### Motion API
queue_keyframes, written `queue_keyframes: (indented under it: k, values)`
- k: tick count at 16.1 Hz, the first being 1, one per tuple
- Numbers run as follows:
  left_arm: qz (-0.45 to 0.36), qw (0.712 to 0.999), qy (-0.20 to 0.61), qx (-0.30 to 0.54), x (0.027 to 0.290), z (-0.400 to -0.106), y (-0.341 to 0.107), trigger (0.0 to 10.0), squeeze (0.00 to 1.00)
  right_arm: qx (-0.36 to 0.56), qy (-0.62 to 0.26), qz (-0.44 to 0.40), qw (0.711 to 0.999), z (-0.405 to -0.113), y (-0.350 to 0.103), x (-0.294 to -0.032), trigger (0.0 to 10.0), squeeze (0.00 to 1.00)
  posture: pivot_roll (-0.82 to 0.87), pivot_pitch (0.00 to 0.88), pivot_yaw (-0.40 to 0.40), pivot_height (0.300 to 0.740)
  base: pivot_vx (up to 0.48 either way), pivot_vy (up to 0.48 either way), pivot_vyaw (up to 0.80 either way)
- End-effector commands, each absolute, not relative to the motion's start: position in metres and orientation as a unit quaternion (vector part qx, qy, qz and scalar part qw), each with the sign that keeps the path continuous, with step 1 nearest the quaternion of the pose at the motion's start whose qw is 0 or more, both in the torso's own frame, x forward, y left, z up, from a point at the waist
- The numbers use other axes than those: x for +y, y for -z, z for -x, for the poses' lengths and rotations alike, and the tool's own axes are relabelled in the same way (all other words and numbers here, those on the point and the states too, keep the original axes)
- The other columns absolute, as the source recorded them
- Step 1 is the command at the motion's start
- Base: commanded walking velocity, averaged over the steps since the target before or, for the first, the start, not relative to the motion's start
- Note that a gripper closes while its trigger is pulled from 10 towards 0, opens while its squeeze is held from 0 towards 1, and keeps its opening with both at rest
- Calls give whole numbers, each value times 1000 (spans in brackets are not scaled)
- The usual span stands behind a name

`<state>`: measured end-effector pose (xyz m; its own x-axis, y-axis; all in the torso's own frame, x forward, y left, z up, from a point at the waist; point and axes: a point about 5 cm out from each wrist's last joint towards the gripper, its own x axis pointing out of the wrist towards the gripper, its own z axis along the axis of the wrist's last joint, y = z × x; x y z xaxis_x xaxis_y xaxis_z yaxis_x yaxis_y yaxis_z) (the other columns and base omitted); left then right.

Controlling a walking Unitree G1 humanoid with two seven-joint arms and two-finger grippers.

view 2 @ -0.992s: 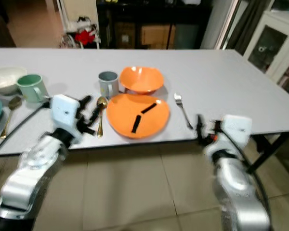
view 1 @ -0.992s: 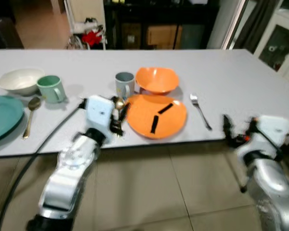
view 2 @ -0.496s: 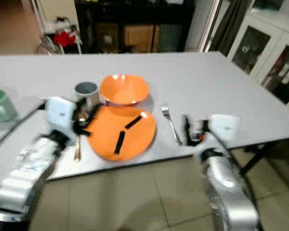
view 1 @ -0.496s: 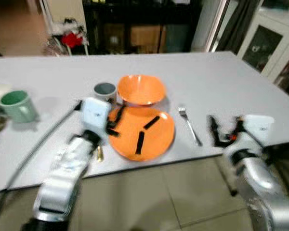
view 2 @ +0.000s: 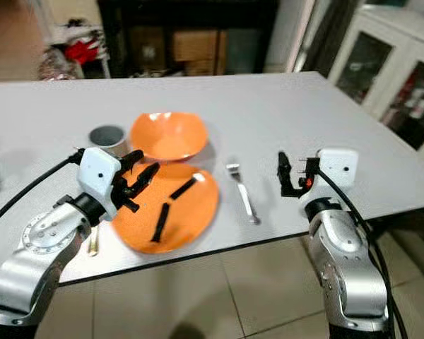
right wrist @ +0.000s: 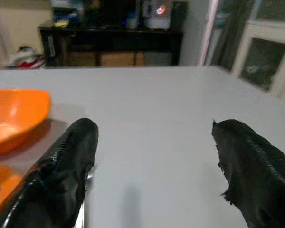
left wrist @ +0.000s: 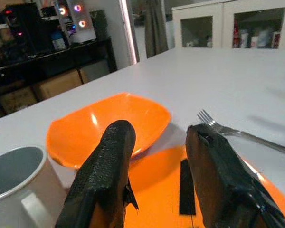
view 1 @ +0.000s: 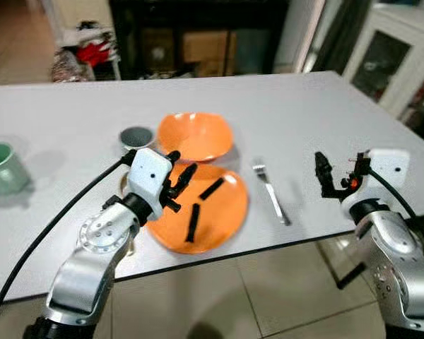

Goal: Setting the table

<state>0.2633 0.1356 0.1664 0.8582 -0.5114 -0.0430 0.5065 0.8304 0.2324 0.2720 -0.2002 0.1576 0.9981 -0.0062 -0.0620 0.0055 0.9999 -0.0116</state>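
One grey table [view 1: 325, 106] carries one place setting: one orange plate [view 1: 219, 212] near the front edge for a diner, one orange bowl [view 1: 195, 135] behind it, one grey mug [view 1: 136, 137], one fork [view 1: 271, 195] beside the plate. Left gripper [view 1: 178, 176], jaws narrowly apart and empty, hovers above the plate; right gripper [view 1: 341, 171], jaws wide and empty.

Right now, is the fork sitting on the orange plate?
No, the fork lies on the grey table, apart from the orange plate.

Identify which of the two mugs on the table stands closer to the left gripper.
The grey mug, standing just behind the left gripper and beside the orange bowl. The green mug sits apart, far off toward the table's left edge.
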Motion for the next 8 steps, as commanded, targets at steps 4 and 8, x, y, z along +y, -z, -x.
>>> queue_keyframes:
  k: [4,8]
  values:
    - [-127,926,355,-12,136,-261,-178,10000,0,144,-45,48,987,-311,-136,-239,10000,1000,36,0,-43,740,0,0,0]
    - [-144,913,382,3,145,-257,-181,10000,0,184,-174,44,966,-338,-122,-225,10000,525,61,0,-48,740,0,0,0]
